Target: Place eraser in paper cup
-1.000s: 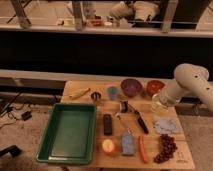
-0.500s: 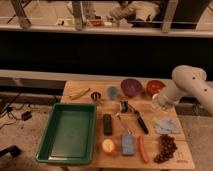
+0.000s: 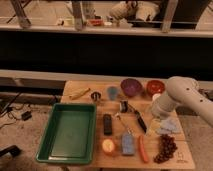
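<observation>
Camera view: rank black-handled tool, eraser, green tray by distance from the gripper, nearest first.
The gripper hangs over the right side of the table.
1. black-handled tool: just image-left of it.
2. eraser: mid-table, further left.
3. green tray: far left end.

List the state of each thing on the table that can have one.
eraser: lying flat on the table, not gripped
paper cup: partly hidden behind the arm
green tray: empty
gripper: open, holding nothing, well above the table's right side
</observation>
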You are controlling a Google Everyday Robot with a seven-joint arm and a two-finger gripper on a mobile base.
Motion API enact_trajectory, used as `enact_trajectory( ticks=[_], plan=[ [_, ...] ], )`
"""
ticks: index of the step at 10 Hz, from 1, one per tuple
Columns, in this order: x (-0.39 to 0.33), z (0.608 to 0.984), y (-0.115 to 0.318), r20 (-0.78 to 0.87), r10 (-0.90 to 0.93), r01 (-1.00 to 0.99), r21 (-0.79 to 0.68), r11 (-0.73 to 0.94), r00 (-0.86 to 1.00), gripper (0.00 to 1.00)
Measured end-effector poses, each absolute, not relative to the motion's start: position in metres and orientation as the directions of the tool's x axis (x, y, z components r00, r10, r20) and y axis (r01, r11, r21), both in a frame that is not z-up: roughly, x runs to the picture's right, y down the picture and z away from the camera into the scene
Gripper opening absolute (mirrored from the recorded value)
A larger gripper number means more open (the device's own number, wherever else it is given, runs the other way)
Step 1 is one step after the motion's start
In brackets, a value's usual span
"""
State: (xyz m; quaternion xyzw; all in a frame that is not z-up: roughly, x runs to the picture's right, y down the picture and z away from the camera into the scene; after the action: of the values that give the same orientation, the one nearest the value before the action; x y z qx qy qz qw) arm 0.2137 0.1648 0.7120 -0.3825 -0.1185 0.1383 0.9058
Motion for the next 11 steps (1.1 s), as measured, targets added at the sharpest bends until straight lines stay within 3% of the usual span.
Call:
enact_trajectory(
  ticks=[5,11],
  plan=[
    [0.172,0.729,0.163,0.233,0.278,-0.044,-0.69,0.723,0.932,0.8],
    [0.137,0.757,0.203,0.154,0.339,-0.125,-0.728,0.674,0.928,0.8]
  ],
)
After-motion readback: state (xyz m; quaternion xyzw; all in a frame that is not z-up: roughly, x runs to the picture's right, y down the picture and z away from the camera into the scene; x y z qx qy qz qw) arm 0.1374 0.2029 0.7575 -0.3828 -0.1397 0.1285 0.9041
